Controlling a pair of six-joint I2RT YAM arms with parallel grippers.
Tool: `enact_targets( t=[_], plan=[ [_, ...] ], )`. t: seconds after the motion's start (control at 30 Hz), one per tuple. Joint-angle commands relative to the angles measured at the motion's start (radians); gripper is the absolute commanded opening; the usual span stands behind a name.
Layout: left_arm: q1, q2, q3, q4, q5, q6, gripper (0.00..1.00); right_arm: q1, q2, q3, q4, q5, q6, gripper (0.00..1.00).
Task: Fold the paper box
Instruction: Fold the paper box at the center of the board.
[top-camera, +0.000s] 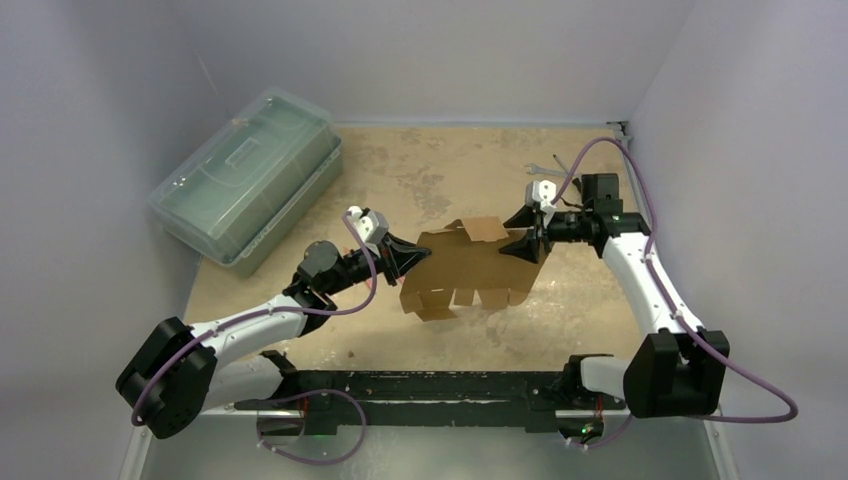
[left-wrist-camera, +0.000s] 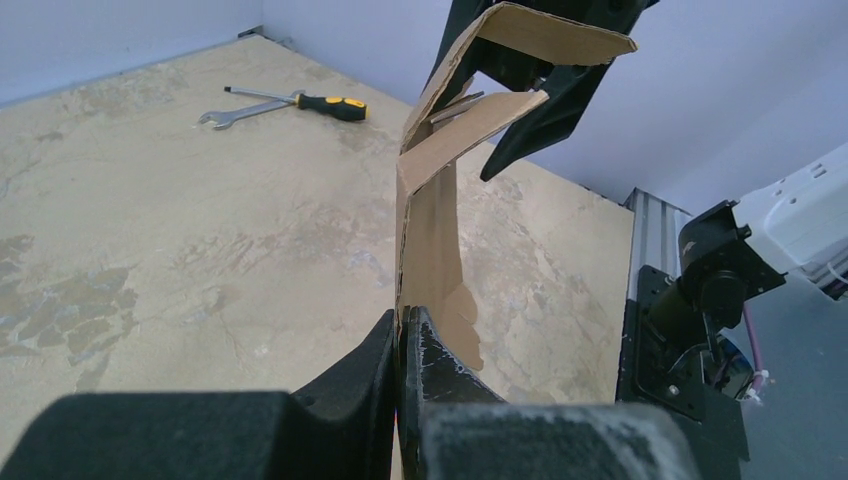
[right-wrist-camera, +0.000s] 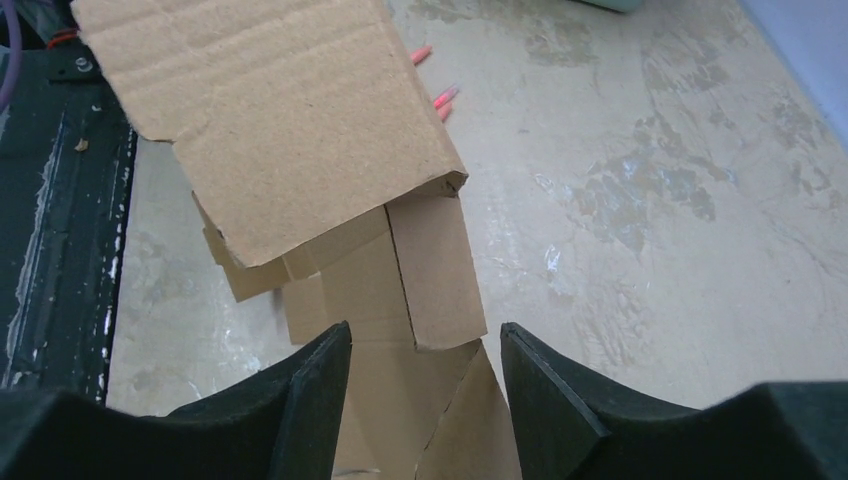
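- Top view: the box (top-camera: 470, 265) sits at frame centre, spanning from the left gripper (top-camera: 412, 255) to the right gripper (top-camera: 522, 245). A green case (top-camera: 245, 175) lies upper left.
- Left wrist view: the left gripper's jaws are pinched tight on the box's lower edge, bottom centre. A screwdriver (left-wrist-camera: 320, 103) and a wrench (left-wrist-camera: 235, 115) lie upper left.
- Right wrist view: the right gripper's 2 fingers (right-wrist-camera: 300, 390) stand apart at the bottom, with a box panel between them.
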Motion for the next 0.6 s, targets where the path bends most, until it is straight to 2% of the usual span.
enact_targets(
  t=[0.0,0.33,0.57],
  plan=[
    [-0.004,-0.003,-0.002,0.097,0.040,-0.034,0.00,0.009,0.001,0.025,0.050,-0.047,0.052,0.58],
    [-0.003,0.024,0.001,0.124,0.089,-0.054,0.00,0.024,0.025,0.062,-0.003,-0.079,-0.012,0.45],
    [-0.005,0.032,0.001,0.128,0.093,-0.055,0.00,0.025,0.019,0.069,-0.069,-0.101,-0.085,0.26]
  ],
)
